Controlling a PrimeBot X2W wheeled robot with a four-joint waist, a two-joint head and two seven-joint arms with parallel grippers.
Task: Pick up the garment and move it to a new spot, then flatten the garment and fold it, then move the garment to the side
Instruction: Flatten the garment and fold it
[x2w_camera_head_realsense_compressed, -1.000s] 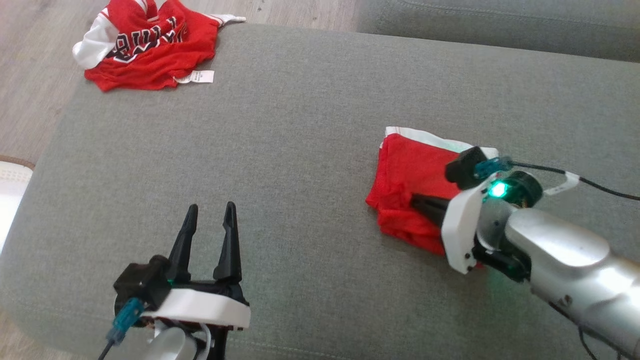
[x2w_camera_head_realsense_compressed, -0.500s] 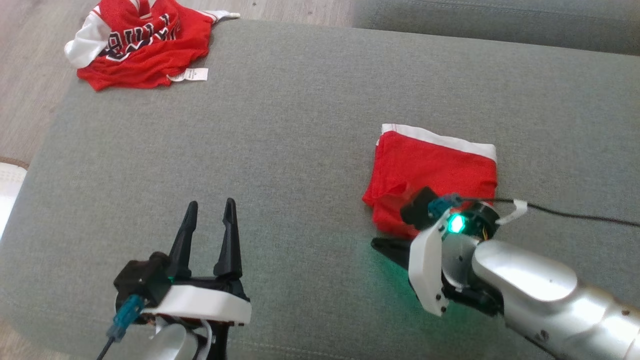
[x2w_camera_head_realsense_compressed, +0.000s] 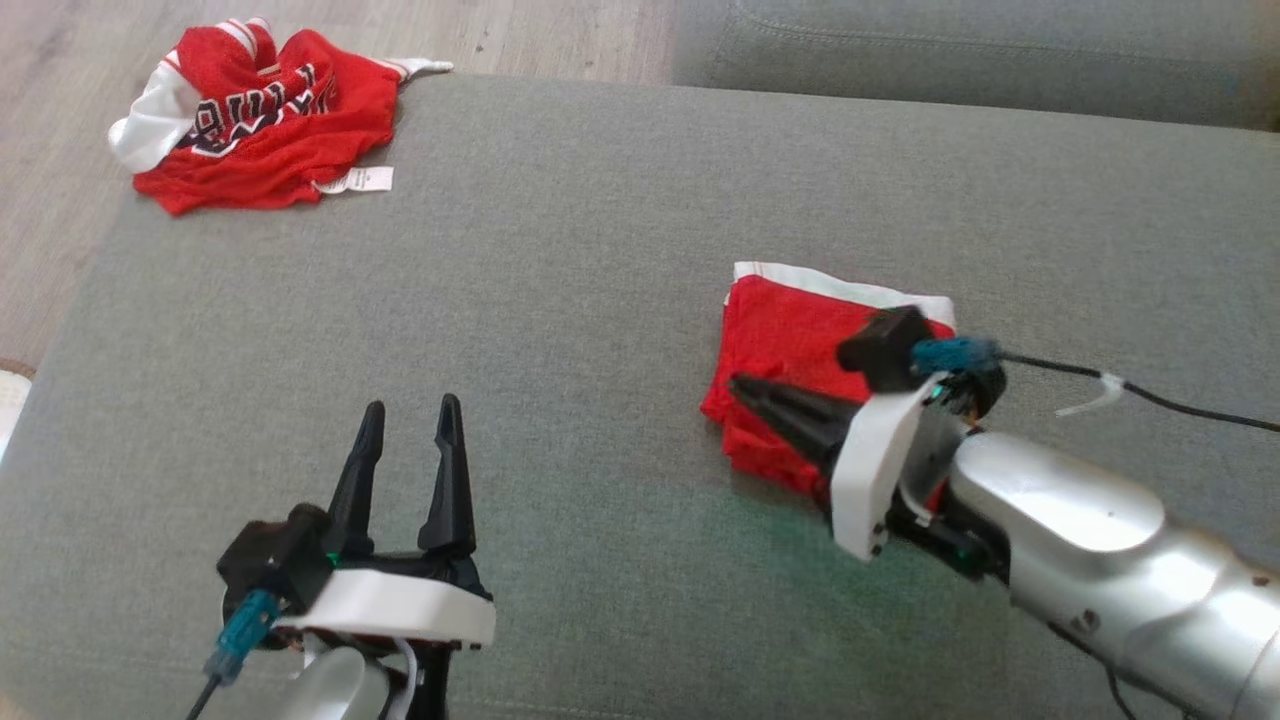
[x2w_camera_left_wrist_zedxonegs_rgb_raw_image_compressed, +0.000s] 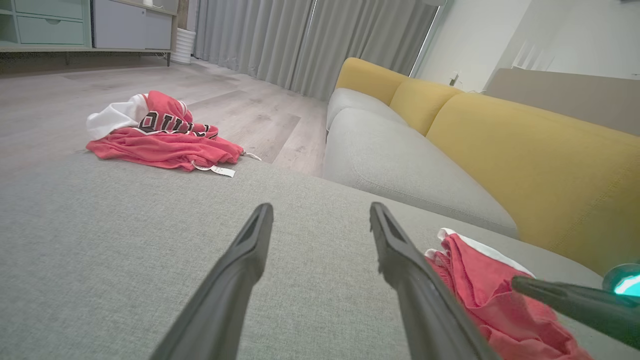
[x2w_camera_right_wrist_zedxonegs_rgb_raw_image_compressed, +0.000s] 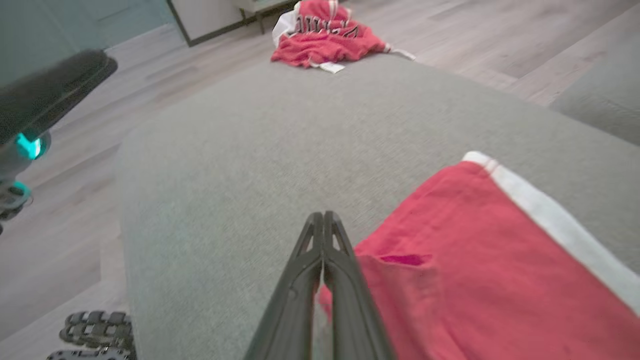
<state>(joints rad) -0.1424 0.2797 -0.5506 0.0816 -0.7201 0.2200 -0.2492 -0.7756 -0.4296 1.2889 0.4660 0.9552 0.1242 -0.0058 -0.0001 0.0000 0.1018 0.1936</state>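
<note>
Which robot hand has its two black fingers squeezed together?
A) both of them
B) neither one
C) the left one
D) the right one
D: the right gripper has its fingers pressed tight together at the edge of the folded red garment, while the left gripper has its fingers spread apart.

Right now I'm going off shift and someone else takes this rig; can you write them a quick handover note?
Left gripper: open, empty, over the grey cushion.
Right gripper: shut, fingers lying across the folded red garment at its left edge; no grip visible.
Done: that garment lies folded on the cushion's right part.
Left: move it to the side. A crumpled red jersey sits at the far left corner, unfolded.
</note>
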